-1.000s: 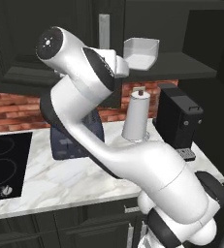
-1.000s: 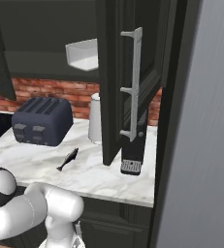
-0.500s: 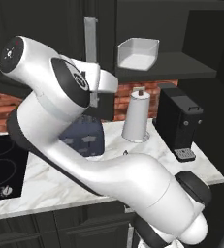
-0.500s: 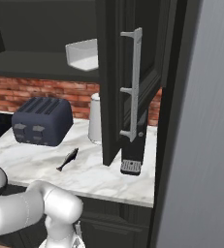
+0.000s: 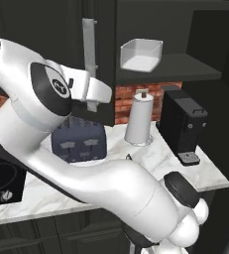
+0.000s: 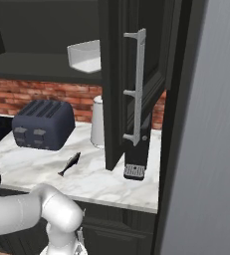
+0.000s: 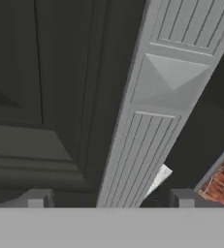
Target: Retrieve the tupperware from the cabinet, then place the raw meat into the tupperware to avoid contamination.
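The pincer (image 7: 108,201) is seen spread open around the silver handle (image 7: 150,121) of the cabinet (image 6: 131,74) door, while the tupperware (image 5: 141,54) is left on the cabinet shelf and the fish (image 6: 69,164) is laid on the desk (image 6: 32,167) beside the toaster (image 6: 43,124).

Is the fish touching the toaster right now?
Apart. In the right base view the fish lies on the marble counter in front of and to the right of the toaster, with bare counter plainly showing between them.
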Controlling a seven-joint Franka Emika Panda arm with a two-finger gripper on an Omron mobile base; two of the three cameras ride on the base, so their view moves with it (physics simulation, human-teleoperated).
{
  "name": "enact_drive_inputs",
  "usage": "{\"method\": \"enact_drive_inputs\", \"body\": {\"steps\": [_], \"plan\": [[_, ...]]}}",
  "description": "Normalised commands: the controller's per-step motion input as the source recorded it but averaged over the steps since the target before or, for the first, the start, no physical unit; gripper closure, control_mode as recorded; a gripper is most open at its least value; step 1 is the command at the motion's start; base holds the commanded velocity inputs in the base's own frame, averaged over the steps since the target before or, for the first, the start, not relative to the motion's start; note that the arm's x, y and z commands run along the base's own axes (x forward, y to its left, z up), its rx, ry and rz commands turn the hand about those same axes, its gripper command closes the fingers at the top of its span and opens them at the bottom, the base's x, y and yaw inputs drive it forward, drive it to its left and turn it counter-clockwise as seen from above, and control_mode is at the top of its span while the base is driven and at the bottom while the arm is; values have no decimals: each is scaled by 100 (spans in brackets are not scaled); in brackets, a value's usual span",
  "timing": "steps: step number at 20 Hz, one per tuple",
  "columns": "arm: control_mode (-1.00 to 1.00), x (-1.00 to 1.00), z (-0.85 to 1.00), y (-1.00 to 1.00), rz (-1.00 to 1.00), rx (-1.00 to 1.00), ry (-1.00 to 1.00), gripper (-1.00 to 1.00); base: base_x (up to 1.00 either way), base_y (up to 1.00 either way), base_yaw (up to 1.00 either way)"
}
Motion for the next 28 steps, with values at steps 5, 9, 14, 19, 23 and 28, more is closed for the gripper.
{"method": "enact_drive_inputs", "body": {"steps": [5,9,14,19,23,28], "plan": [[-100,-81,-12,-22,-10,12,7,-100,0,0,0],[-100,-100,-6,-11,-13,13,0,-100,0,0,0],[-100,-81,16,-43,-7,22,0,-100,0,0,0],[-100,-44,5,-77,0,39,0,-100,0,0,0],[-100,-36,0,-79,0,41,3,-100,0,0,0],[-100,-7,0,-75,0,37,15,-100,0,0,0]]}}
